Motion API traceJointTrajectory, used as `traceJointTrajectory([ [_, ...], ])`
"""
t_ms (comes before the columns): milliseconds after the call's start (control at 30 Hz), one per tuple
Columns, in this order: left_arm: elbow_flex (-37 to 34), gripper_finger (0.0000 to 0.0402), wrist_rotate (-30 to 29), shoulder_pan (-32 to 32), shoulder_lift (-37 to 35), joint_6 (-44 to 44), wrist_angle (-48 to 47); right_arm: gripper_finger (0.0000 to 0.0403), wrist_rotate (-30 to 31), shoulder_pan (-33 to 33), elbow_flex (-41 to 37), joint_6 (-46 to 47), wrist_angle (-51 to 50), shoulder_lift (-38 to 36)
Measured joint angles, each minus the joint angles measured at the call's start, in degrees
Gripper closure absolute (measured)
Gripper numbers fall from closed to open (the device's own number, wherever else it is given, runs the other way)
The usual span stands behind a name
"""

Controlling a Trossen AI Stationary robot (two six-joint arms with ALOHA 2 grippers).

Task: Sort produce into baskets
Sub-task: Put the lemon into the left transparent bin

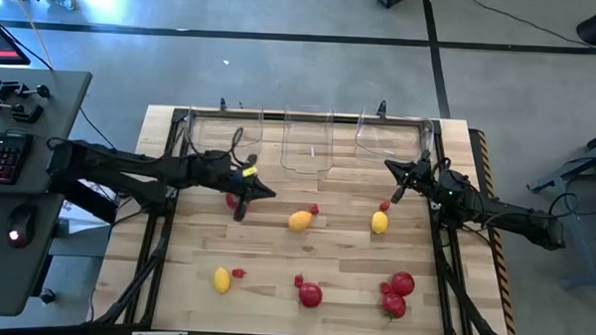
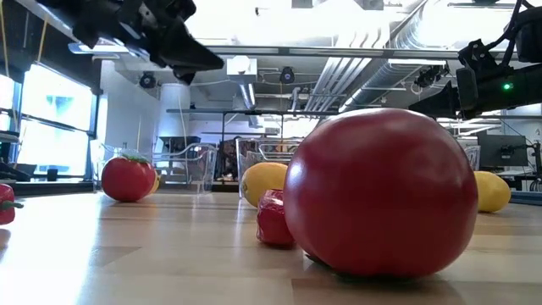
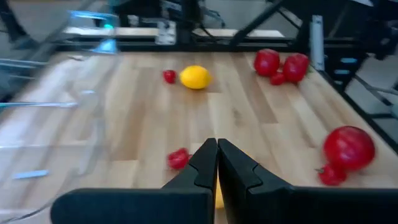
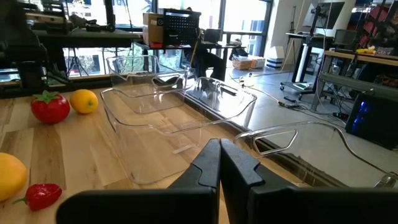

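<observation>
Three clear bins stand along the far edge: left, middle, right. Produce lies loose on the wooden table. There are lemons, round red fruits, and small red peppers. My left gripper is shut and empty above the table, just left of the middle lemon, which shows partly under its fingers. My right gripper is shut and empty, raised at the right bin's near rim.
A green-topped red fruit with a lemon beside it lies near the left arm. The bins look empty. A desk with a keyboard stands left of the table. Bare wood lies between the scattered fruits.
</observation>
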Motion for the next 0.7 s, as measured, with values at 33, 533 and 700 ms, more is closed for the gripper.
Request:
traceJointTrajectory([
  [33, 0.79, 0.0396, -0.04, -1.03, 0.87, -0.32, -0.44, 0.0403, 0.00, 0.00, 0.00, 0.00, 0.00, 0.02],
  [533, 15.57, 0.0256, -14.62, -15.52, 20.04, -11.36, -12.09, 0.0403, 0.00, 0.02, 0.00, 0.00, 0.02, 0.02],
  [700, 20.72, 0.0194, -19.89, -16.22, 26.50, -12.96, -14.91, 0.0403, 0.00, 0.00, -0.02, 0.00, 0.01, 0.02],
])
